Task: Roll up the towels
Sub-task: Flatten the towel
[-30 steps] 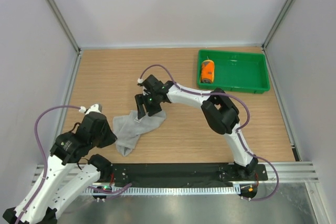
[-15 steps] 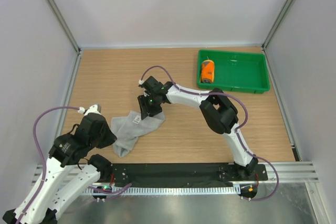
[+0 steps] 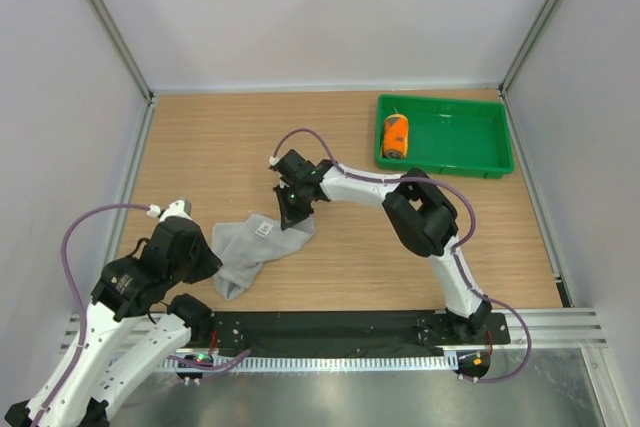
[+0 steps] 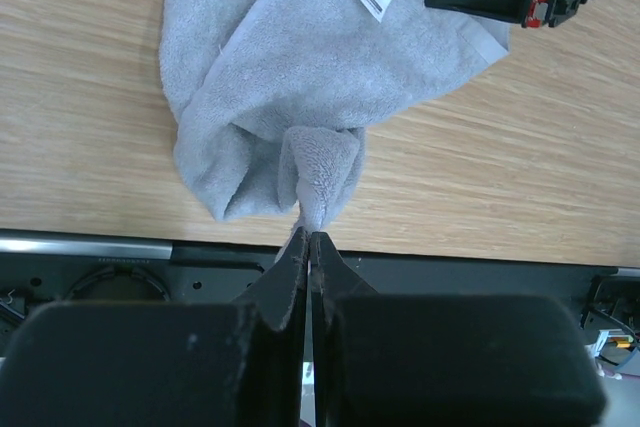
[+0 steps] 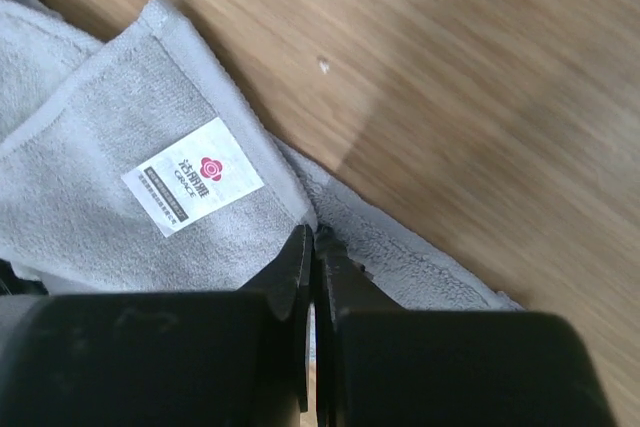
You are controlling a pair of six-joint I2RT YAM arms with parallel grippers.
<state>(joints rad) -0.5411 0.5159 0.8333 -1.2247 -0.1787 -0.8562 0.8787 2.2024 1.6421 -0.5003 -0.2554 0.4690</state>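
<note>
The left gripper clenches the grey towel's near corner while the right gripper apparently nips its far hem, probably to stretch it flat.

The grey towel lies bunched up near the counter's front edge, left of the middle. The rolled orange towel sits in the green tray, back right corner.

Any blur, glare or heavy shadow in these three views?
Top external: even light, sharp, no glare on the grey towel. Left wrist: towel crisp, left gripper body soft. Right wrist: label sharp, right gripper body blurred, broad shadow darkening the wooden table.
</note>
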